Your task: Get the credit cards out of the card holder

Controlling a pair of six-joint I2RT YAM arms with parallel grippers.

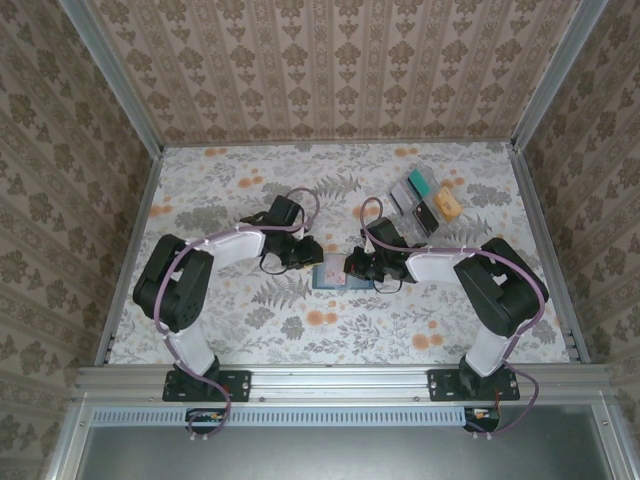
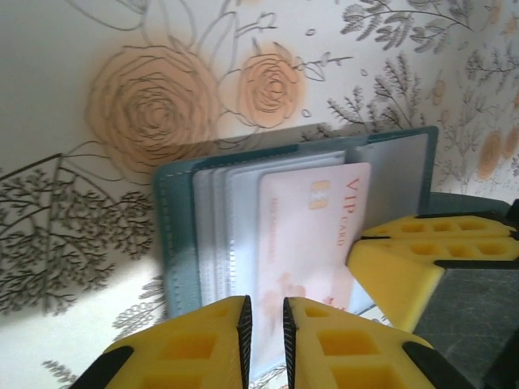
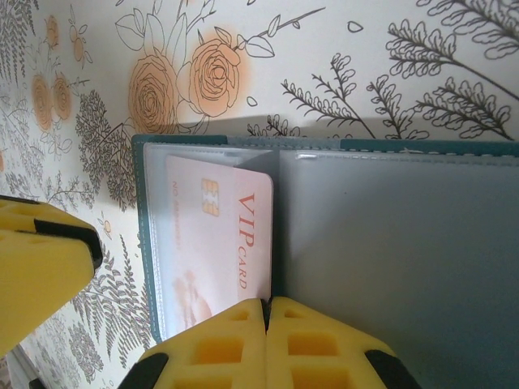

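The left arm reaches from its base across the flowered table (image 1: pixel 250 330) to the middle. There the left hand (image 1: pixel 305 250) sits at the left end of the card holder (image 1: pixel 325 281). In the left wrist view, the left hand (image 2: pixel 266 336) has its yellow fingers a narrow slit apart over the near edge of the holder's left panel. Whether they pinch that edge cannot be told.

The card holder (image 2: pixel 174 243) lies opened flat on the table. It is slate-blue, with clear plastic sleeves stacked on its left panel. The credit card (image 2: pixel 304 235) lies in the top sleeve. It is pale pinkish-white with a gold chip and "VIP CARD" in red capitals along one long side. A line of small print on the opposite side is too fine to read.

The right wrist view shows the same credit card (image 3: pixel 215 235) on the left panel, and the right panel of the card holder (image 3: pixel 389 267) covered by a bare sleeve.

The right hand (image 1: pixel 362 265) is at the holder's fold. Its fingers (image 3: pixel 267 336) are pressed fully together, and their tip touches the card's corner beside the fold. The left wrist view has this right hand (image 2: pixel 365 247) touching the card's edge.

Farther right and back, well apart from the holder, is a cluster of teal, grey, dark and orange loose cards (image 1: pixel 428 200).
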